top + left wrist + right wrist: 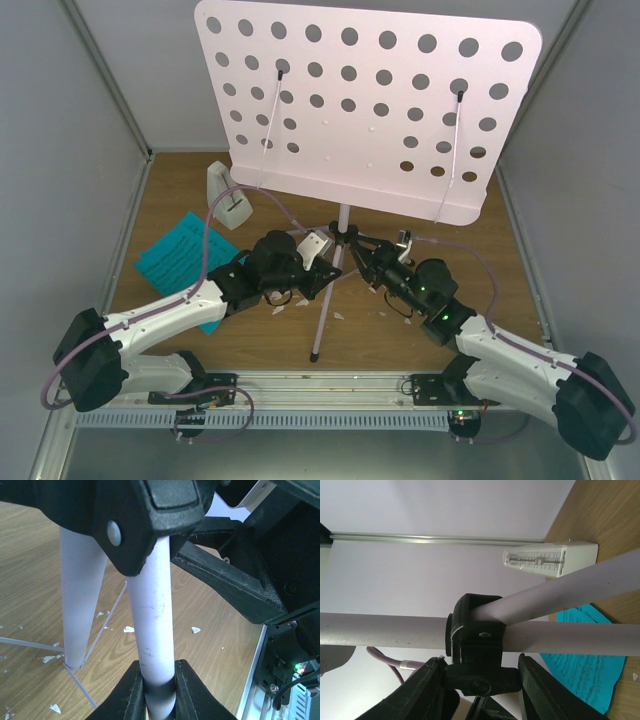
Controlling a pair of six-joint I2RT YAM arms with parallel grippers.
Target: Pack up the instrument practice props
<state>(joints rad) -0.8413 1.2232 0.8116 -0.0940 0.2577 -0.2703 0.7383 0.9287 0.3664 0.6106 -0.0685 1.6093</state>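
Pale pink stand [340,170] upright mid-table, wide hole-dotted top tilted toward the arms and overhanging much of the table [400,335]. Thin scuffed pole [152,615], legs [80,590] splayed from a black collar [477,640]. Left gripper [160,692] clamped on a leg, pads tight on both sides. Right gripper [482,690] straddling the collar, jaws close against it; gripped or not, cannot tell. Metronome [228,195] upright at back left, near the wall [60,150]. Cyan pages [175,255] flat at left, partly under the left arm. Crumbs [129,629] scattered around the legs. Wood showing at front right beside the right arm; walls close on three sides.
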